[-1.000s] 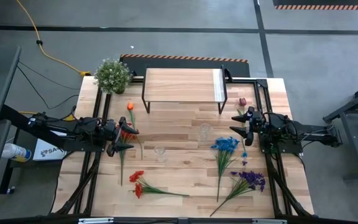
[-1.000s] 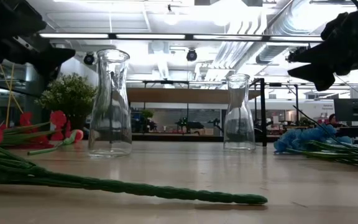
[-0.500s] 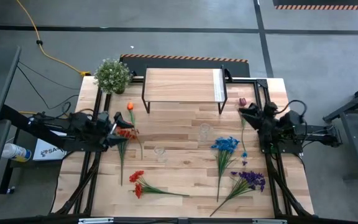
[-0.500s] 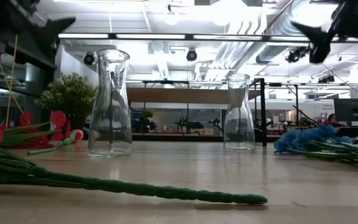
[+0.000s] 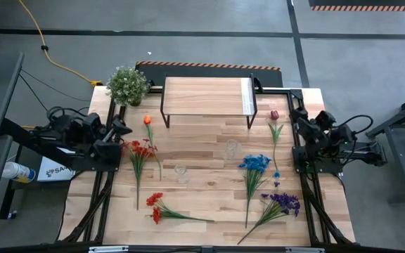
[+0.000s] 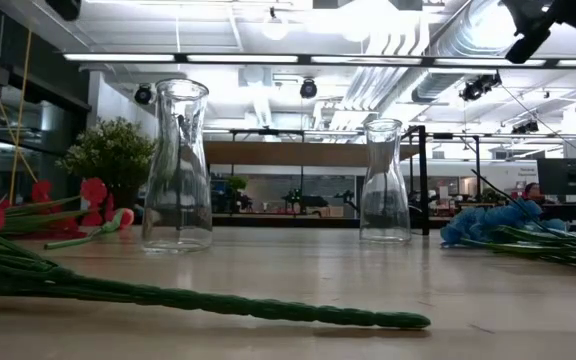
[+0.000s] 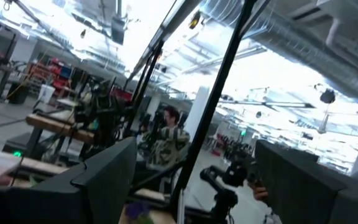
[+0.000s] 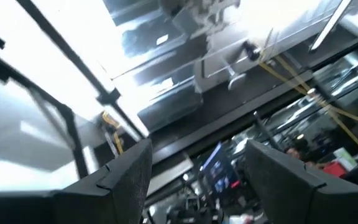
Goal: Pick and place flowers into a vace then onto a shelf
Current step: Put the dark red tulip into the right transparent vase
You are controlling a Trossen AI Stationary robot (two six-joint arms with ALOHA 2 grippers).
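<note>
Flowers all lie flat on the counter (image 5: 202,151), none in a vase. Red bunch (image 5: 140,150) and orange tulip (image 5: 147,121) on the left side; second red bunch (image 5: 155,204) nearer the front edge; blue spray (image 5: 256,164) and purple spray (image 5: 282,204) on the right; small dark red bud (image 5: 274,114) near the shelf's right leg. Two clear glass vases, one (image 5: 230,150) mid-counter, one (image 5: 181,172) nearer the front, stand upright and empty. Shelf (image 5: 206,96) at the back holds nothing.

Judgement: task not begun; every pick, vase fill and shelf placement remains.

Left gripper (image 5: 118,128) sits raised at the left edge, just beside the red bunch, fingers spread, empty. Right gripper (image 5: 298,116) raised at the right edge, near the bud, fingers parted, empty. Both wrist views look up toward the ceiling, no flowers between the fingers.
</note>
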